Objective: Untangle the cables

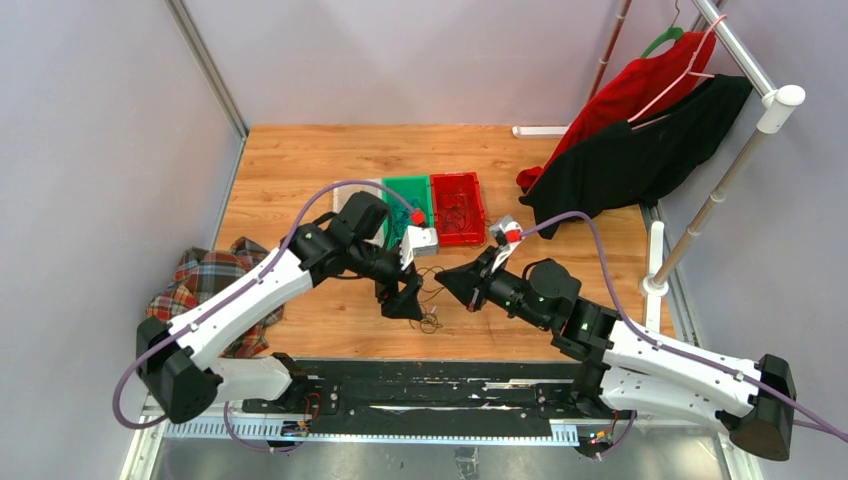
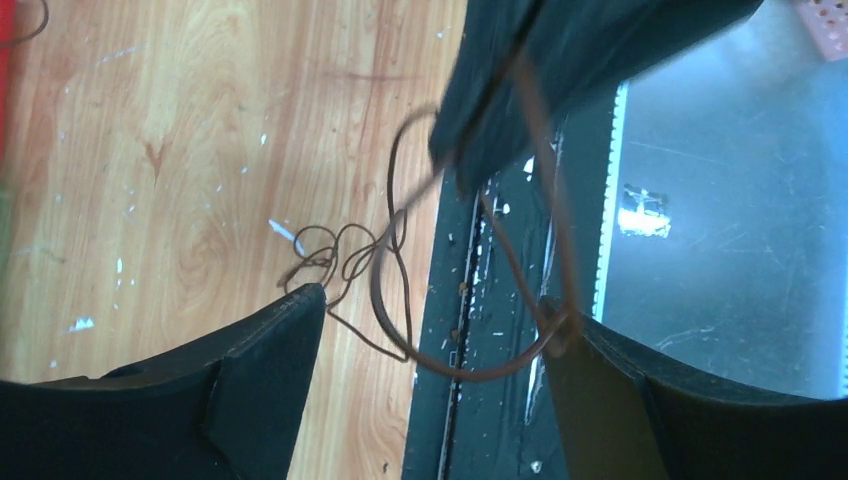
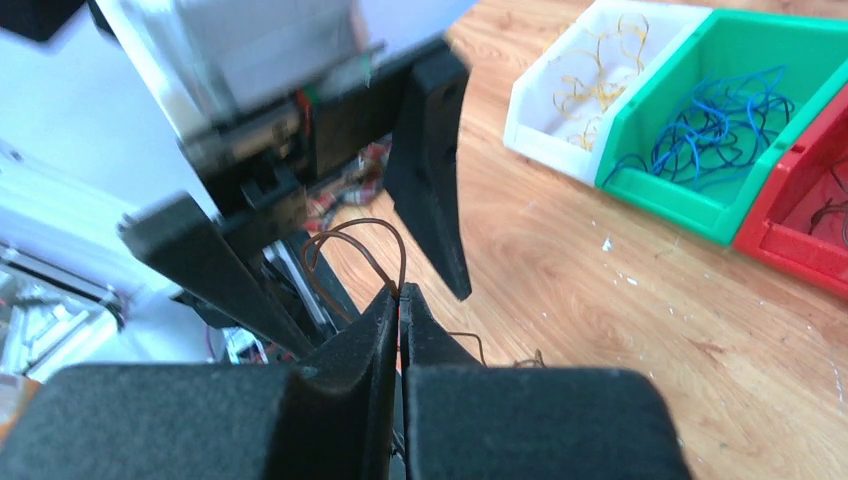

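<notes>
The cables are thin brown wires. A small tangle (image 2: 335,255) of them lies on the wooden table near its front edge, also seen in the top view (image 1: 430,320). My right gripper (image 3: 398,295) is shut on a brown cable loop (image 3: 350,240) that rises out of its tips. That loop (image 2: 470,365) runs between the wide-apart fingers of my open left gripper (image 2: 435,300) and rests against the tip of its right finger (image 2: 600,370). In the top view the left gripper (image 1: 405,298) and right gripper (image 1: 447,279) meet just above the tangle.
A white bin (image 3: 540,110) holds yellow wires, a green bin (image 3: 690,190) blue wires and a red bin (image 3: 790,245) dark wires. They stand in a row behind the grippers. A plaid cloth (image 1: 215,275) lies at the left. Red and black garments (image 1: 640,140) hang at the back right.
</notes>
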Tool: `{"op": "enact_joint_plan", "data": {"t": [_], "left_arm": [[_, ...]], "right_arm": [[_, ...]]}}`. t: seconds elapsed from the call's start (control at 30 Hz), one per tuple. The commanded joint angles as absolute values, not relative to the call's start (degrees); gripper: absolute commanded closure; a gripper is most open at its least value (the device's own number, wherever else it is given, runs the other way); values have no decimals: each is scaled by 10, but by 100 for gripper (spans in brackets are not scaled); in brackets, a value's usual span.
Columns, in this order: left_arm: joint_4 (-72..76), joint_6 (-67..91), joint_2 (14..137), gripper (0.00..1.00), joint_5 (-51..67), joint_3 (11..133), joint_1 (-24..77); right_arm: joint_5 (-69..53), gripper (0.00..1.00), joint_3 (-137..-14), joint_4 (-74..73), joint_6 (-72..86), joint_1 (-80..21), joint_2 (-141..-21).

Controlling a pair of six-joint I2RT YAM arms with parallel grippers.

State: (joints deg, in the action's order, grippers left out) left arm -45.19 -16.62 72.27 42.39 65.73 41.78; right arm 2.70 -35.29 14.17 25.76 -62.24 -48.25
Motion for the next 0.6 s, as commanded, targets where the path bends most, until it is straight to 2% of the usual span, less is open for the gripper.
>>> {"op": "enact_joint_plan", "data": {"t": [0.0,0.27,0.57], "left_arm": [[-356,-116,662,19,363,587,420],[-108,-34,519,19,322,462,425],[-136,-84,541,25,339,465,439]], "right_arm": [[1,99,-355,210,313,-598,-458],[-28,99,-383,224,334,-598,-454],[-42,99,-404,229,339,-598,-452]]}}
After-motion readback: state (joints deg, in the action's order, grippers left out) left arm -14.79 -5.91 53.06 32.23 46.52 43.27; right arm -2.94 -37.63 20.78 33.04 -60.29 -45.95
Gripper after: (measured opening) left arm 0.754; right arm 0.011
